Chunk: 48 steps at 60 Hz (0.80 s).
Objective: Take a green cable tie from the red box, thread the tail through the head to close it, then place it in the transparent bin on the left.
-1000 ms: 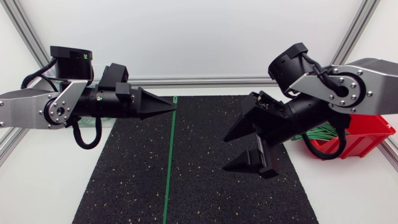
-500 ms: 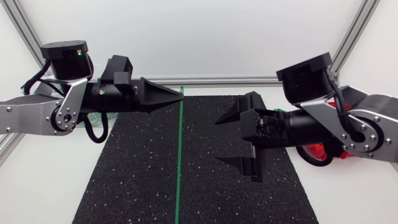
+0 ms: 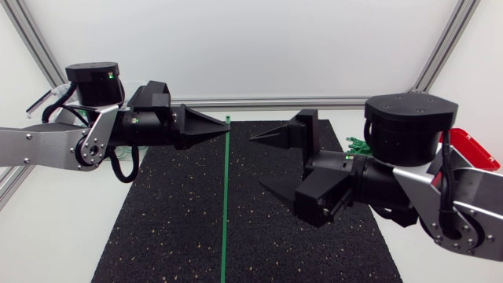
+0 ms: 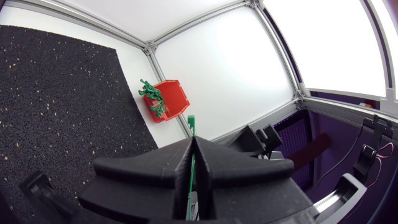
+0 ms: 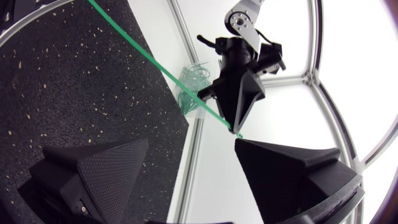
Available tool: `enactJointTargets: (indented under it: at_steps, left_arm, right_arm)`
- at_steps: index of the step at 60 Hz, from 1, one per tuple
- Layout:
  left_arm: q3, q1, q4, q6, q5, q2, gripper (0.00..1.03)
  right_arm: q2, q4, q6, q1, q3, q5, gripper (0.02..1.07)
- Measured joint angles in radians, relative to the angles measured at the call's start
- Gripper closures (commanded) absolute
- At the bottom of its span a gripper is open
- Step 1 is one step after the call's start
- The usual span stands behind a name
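My left claw (image 3: pixel 225 129) is pinched tight on the thin green plastic cable tie (image 3: pixel 224 206). Its head pokes out one side of the tips and the long tail runs out the other. My right claw (image 3: pixel 257 160) sits wide apart just beside it, not touching.

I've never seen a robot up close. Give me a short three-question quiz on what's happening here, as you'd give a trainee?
1. True or false: the right gripper has its fingers spread wide, with nothing between them.
2. The long green cable tie is held by: A) the left gripper; B) the right gripper; C) nothing, it lies loose on the black mat.
3. Fill in: the spare ties sit in a ___ box on the robot's right side.

Key: 1 true; 2 A; 3 red.
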Motion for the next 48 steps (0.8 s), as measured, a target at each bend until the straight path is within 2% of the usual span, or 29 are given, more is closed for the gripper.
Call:
enactJointTargets:
  at_steps: [14,22,42,48]
  left_arm:
    - [0.006,0.015,0.0,-0.001,0.0,0.015,1.0]
    - [0.006,0.021,0.0,-0.008,0.0,0.017,1.0]
    - [0.015,0.033,0.0,-0.008,0.0,0.033,1.0]
    - [0.016,0.034,0.0,-0.008,0.0,0.039,1.0]
  right_arm:
    - [0.07,0.209,-0.177,0.122,-0.074,0.017,0.06]
    - [0.146,0.286,-0.248,0.174,-0.106,0.053,0.06]
    - [0.203,0.369,-0.376,0.237,-0.139,0.055,0.06]
    - [0.203,0.389,-0.39,0.248,-0.15,0.008,0.06]
